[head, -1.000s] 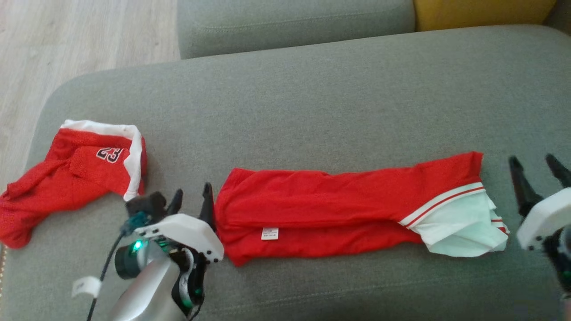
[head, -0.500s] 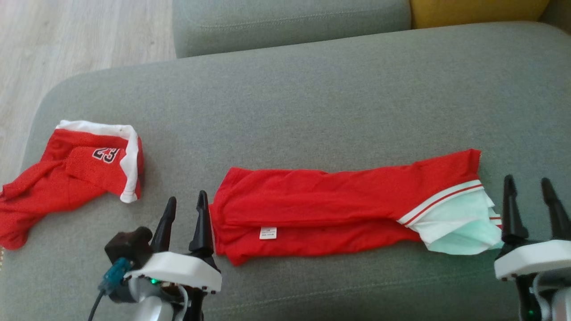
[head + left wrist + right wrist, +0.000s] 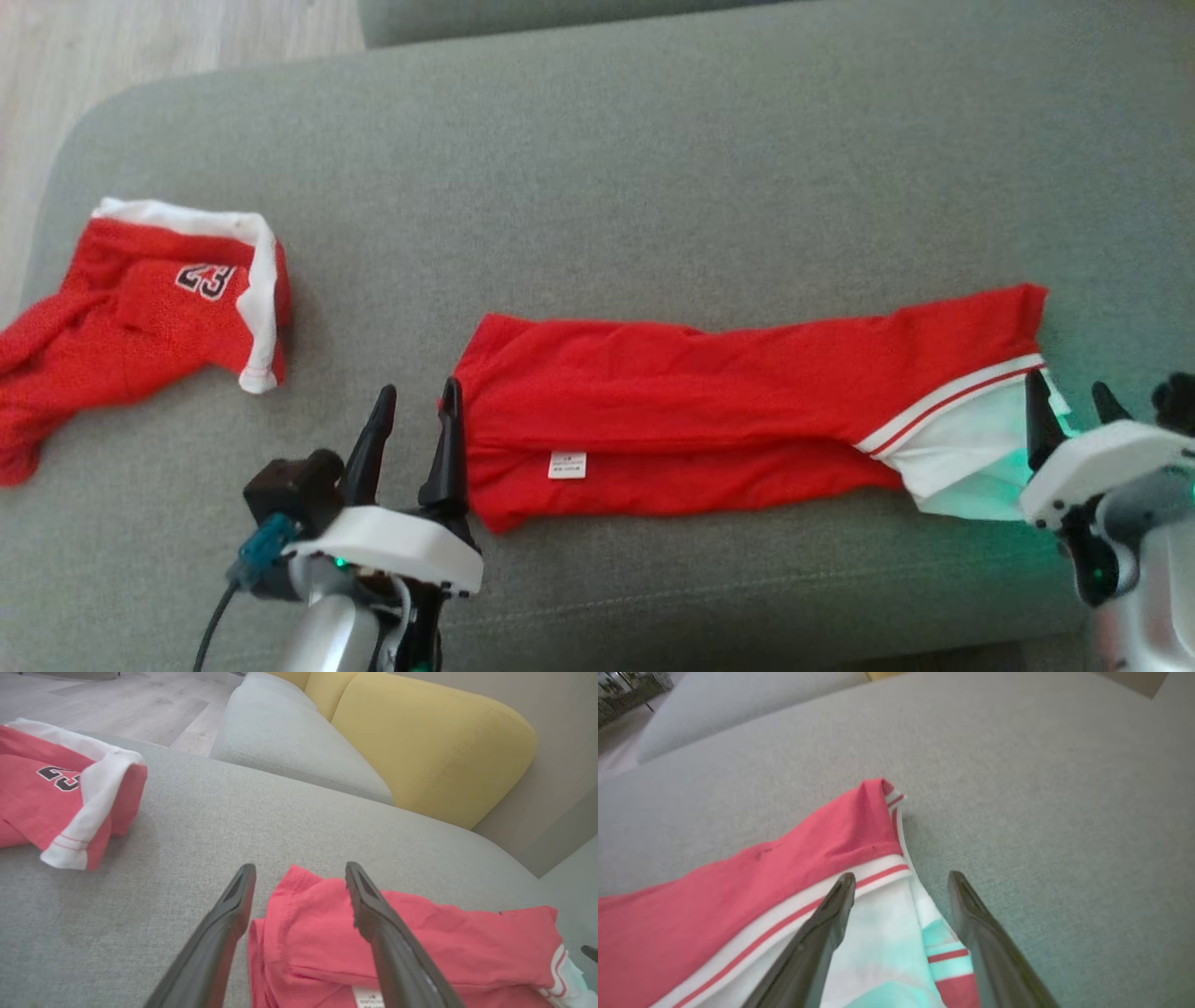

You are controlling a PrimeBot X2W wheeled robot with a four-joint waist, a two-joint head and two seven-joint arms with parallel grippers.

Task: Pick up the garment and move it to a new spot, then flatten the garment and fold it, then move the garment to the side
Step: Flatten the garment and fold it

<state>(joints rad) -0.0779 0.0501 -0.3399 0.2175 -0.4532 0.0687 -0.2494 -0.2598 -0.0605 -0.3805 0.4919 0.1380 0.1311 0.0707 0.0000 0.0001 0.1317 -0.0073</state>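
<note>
Head view: the folded garment (image 3: 709, 411) lies as a long red strip across the near half of the grey sofa seat (image 3: 653, 187). Its white end points to my right. A white label (image 3: 567, 464) faces up near the strip's left end. The left gripper (image 3: 419, 390) sits at that left end with its jaws apart; its right finger is against or just beside the red edge, and I cannot tell which. The right gripper (image 3: 1066, 385) is at the white end, jaws also apart, with its left finger over the white cloth. A second red garment (image 3: 140, 317), crumpled and marked 23, lies well apart at the seat's far left.

Left wrist view: the fingers are spread, and nothing is clamped. The strip's left edge falls between them, with the left finger over bare seat and the right finger over red cloth. A yellow cushion (image 3: 430, 751) stands beyond.

Right wrist view: the fingers are spread and hold nothing. The left fingertip sits at the striped band (image 3: 878, 872), white cloth lies between the fingers, and the right finger is over the cloth's edge beside bare seat.
</note>
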